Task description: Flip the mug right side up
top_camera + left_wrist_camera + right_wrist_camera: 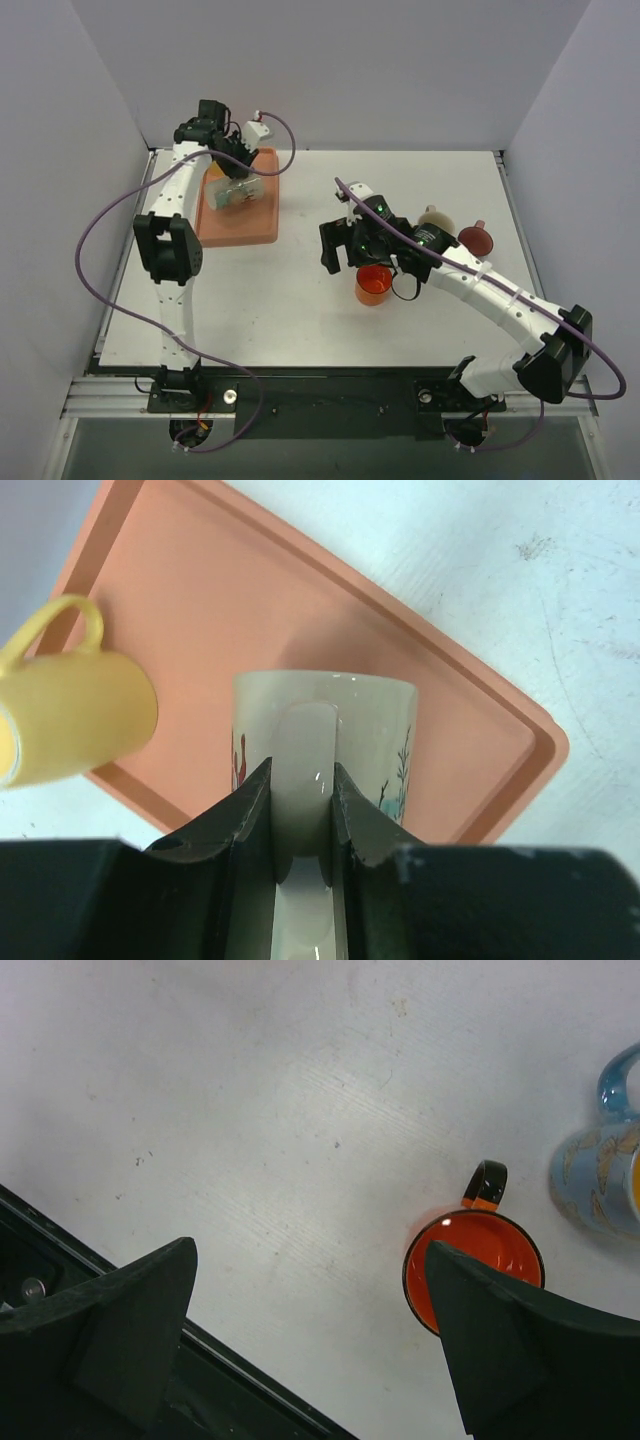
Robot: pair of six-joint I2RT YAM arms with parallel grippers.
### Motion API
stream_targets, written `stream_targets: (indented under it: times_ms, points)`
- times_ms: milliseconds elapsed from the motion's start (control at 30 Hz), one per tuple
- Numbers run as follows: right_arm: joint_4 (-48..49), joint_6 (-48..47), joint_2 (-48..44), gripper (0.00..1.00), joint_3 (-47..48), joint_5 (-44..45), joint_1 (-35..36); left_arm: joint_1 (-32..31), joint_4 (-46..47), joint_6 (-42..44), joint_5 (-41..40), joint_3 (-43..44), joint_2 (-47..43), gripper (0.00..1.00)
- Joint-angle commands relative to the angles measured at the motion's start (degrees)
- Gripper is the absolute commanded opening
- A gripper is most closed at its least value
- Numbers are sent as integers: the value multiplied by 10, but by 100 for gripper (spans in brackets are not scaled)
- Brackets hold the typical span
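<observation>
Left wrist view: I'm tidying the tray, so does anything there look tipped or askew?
Yes. The yellow mug lies on its side at the edge of the orange tray. The cream mug is gripped by its handle in the left gripper.

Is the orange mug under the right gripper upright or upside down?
Upright. The orange mug shows its open mouth and orange interior facing up.
</observation>
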Motion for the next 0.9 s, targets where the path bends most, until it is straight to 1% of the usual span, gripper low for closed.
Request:
stream_targets:
  times_ms: [0,67,133,233,267,333,367,467,600,667,733,833,867]
  points:
    - [38,14,55,91,51,-7,-6,17,93,-48,44,-99,-108,0]
    - [45,18,79,91,71,-12,-4,29,84,-56,41,-104,-99,0]
    - [63,21,93,90,75,-23,-4,41,70,-77,47,-90,-85,0]
    - [82,17,119,90,91,-44,-8,56,73,-110,86,-70,-86,0]
    - [80,16,129,90,110,-59,-8,56,77,-124,95,-67,-90,0]
    - [80,10,162,90,138,-87,-16,55,76,-137,123,-59,-107,0]
    - [81,9,168,90,155,-101,-20,56,76,-145,144,-59,-121,0]
    - [97,5,186,91,178,-126,-28,54,63,-143,173,-70,-165,0]
    - [134,19,213,91,218,-184,-51,49,73,-135,216,-139,-235,0]
    - [179,41,233,92,235,-209,-63,45,90,-145,236,-175,-265,0]
    - [215,70,257,91,246,-222,-72,40,72,-152,254,-165,-274,0]
    - [224,84,287,91,279,-239,-76,32,36,-155,290,-155,-282,0]
    - [245,87,300,91,283,-242,-77,24,33,-153,289,-154,-289,0]
